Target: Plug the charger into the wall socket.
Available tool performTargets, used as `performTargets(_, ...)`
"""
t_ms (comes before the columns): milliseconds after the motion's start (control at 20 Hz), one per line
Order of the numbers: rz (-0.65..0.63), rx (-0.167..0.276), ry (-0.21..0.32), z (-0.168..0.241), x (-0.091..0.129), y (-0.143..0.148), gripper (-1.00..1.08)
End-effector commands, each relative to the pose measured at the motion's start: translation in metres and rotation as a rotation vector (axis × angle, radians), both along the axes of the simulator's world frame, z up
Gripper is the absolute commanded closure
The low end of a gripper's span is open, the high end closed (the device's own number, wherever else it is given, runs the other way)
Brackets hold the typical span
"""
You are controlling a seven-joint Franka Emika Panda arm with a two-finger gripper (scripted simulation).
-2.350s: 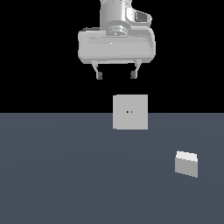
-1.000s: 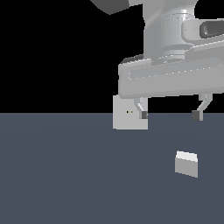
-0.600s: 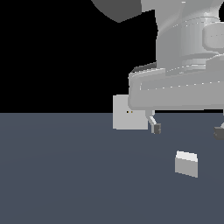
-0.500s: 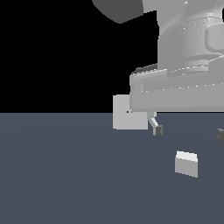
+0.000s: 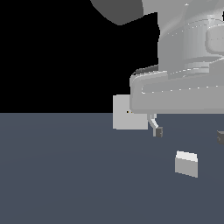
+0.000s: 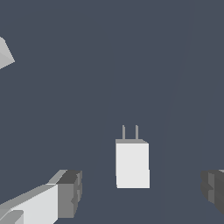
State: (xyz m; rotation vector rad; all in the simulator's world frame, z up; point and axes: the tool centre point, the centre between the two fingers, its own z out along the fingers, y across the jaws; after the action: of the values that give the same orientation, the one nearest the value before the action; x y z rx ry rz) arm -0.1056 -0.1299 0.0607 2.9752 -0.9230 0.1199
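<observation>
The charger [image 5: 186, 163] is a small light-grey block with a whiter top, lying on the dark floor at the exterior view's right. In the wrist view the charger [image 6: 132, 164] shows two thin prongs on one end. My gripper [image 5: 189, 134] is open and empty, hanging just above the charger, with one fingertip [image 5: 158, 131] to its left and the other at the frame's right edge. In the wrist view the gripper [image 6: 142, 192] straddles the block without touching it. The wall socket [image 5: 124, 113] stands upright behind, partly hidden by my hand; its corner shows in the wrist view [image 6: 5, 54].
The dark grey floor [image 5: 65, 175] spreads around the charger and socket. The large grey arm body [image 5: 188, 83] fills the upper right of the exterior view.
The gripper has moved from above the socket toward the exterior view's right and lowered over the charger. Its jaws stay open. The charger and socket have not moved.
</observation>
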Motion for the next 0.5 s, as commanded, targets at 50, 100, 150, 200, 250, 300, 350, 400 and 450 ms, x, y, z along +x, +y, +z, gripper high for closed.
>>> performTargets(50,0.0,0.0,0.001,-0.006,0.0,0.0,-0.92)
performTargets(100,0.0,0.0,0.001,-0.009,0.0,0.0,-0.92)
performTargets(150,0.0,0.001,0.001,-0.013,-0.001,0.0,-0.92)
performTargets(200,0.0,0.001,0.001,-0.017,-0.001,0.0,-0.92)
performTargets(250,0.0,0.001,0.001,-0.022,-0.001,0.0,-0.92)
performTargets(300,0.0,0.001,0.001,-0.027,-0.001,0.0,-0.92)
performTargets(350,0.0,0.001,0.0,-0.032,-0.001,0.0,-0.92)
performTargets(400,0.0,0.001,0.0,-0.036,-0.001,0.0,-0.92)
performTargets(450,0.0,0.001,0.0,-0.039,-0.001,0.0,-0.92)
